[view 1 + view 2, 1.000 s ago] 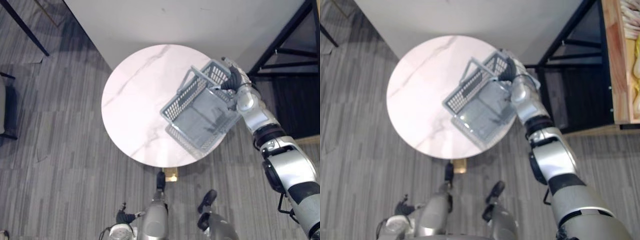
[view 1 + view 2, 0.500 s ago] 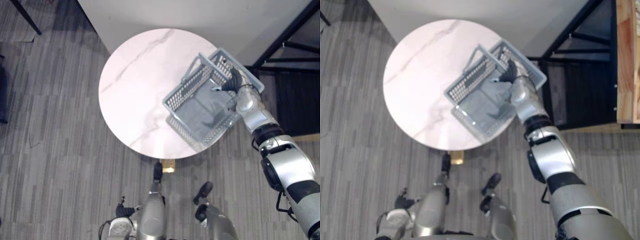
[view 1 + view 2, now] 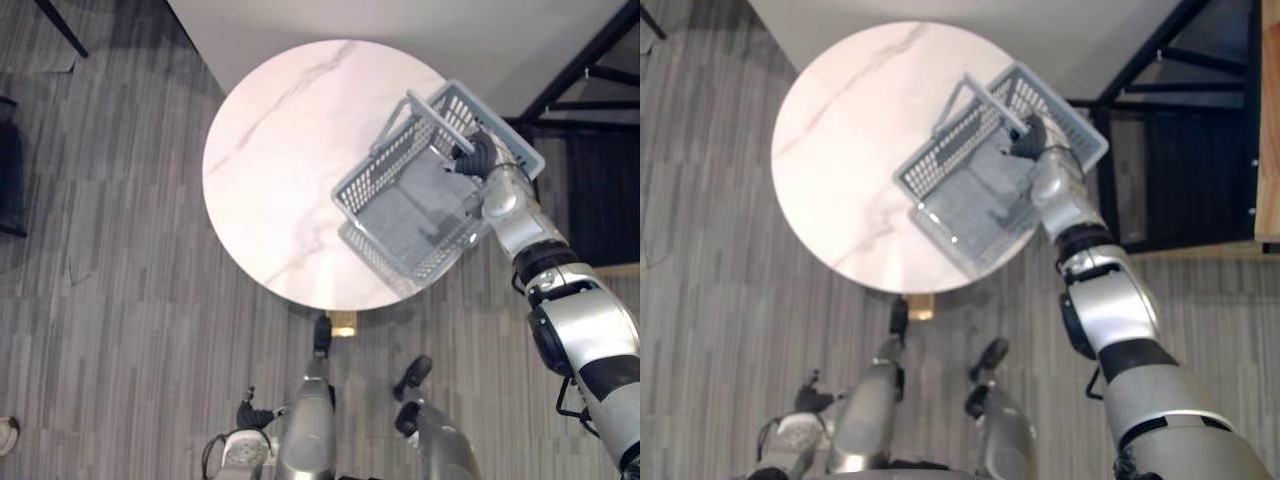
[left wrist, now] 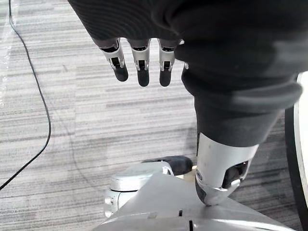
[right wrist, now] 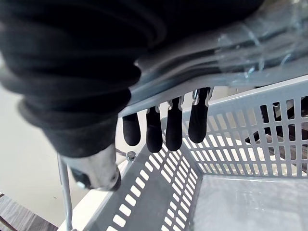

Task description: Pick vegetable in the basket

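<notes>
The grey plastic lattice basket (image 3: 385,172), yet unfilled and being clasped by its handle in the half-curled right hand (image 3: 478,156), juts over the edge of the round white marble table (image 3: 285,140); the left hand (image 4: 140,57) is hung slack.

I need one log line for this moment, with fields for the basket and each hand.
basket: empty, tilted over table edge | right hand: closing on its handle | left hand: open, idle
</notes>
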Motion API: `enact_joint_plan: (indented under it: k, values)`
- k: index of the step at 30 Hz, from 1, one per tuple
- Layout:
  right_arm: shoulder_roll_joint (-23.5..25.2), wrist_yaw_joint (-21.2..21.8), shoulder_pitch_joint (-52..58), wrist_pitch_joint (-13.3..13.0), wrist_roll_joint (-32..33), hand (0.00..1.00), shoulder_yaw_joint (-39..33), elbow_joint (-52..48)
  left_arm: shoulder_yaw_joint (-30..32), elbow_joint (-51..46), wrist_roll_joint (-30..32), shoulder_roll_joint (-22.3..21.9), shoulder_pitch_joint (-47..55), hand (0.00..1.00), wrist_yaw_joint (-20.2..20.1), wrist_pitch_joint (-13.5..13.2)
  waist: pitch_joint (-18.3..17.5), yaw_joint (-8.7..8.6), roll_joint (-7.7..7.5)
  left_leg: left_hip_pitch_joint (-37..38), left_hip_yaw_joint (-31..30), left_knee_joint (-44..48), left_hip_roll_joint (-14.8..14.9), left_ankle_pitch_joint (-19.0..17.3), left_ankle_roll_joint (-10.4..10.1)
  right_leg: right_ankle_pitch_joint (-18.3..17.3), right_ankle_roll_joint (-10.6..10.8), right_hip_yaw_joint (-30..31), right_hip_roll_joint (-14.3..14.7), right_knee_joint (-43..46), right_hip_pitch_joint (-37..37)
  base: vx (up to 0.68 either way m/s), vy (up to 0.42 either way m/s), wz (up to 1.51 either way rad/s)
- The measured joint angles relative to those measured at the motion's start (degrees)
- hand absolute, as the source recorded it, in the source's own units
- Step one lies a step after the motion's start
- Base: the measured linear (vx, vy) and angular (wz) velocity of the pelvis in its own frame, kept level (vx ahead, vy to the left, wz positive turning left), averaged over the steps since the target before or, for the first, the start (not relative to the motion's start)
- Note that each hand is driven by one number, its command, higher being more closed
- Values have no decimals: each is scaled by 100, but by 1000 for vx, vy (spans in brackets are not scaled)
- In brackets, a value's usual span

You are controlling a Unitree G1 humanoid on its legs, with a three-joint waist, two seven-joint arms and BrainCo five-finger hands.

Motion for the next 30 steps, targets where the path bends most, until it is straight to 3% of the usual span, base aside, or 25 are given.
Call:
enact_joint_plan:
  k: [15, 19, 22, 26, 30]
  values:
    - [-183, -6, 3, -27, -38, 100, -75, 194, -203, 4, 11, 4, -58, 0, 6, 6, 30, 6, 119, -7, -39, 1, -4, 48, 26, 0, 0, -47, -37, 64, 2, 6, 1, 2]
    - [-203, 49, 301, 129, -445, 100, 542, -540, -192, 12, 17, -24, -62, 0, 3, 51, 20, -17, 120, 106, 144, 1, 14, 37, 12, 11, 9, 135, -30, 58, -1, 35, -14, -20]
    - [-369, 211, 529, 106, -824, 100, 1271, -1406, -138, 15, 54, -38, -62, 0, -4, 65, -28, -57, 152, 163, 278, 2, 40, 29, -1, 42, 32, 246, -6, 7, 8, 37, -14, -17]
    - [-715, 571, 799, -139, -1033, 100, 2081, -2635, 220, 77, 203, -98, -58, 0, -19, 169, -136, -201, 110, 455, 399, 1, 104, -10, -55, 59, 33, 296, 81, -132, 307, 44, -26, -9]
    - [-1049, 840, 1269, -505, -994, 100, 2492, -3635, 328, 129, 431, -44, 165, 0, -88, 261, -627, -311, -12, 659, 565, -3, 174, -83, -122, 63, 38, 469, 171, -242, 456, 44, -24, -24]
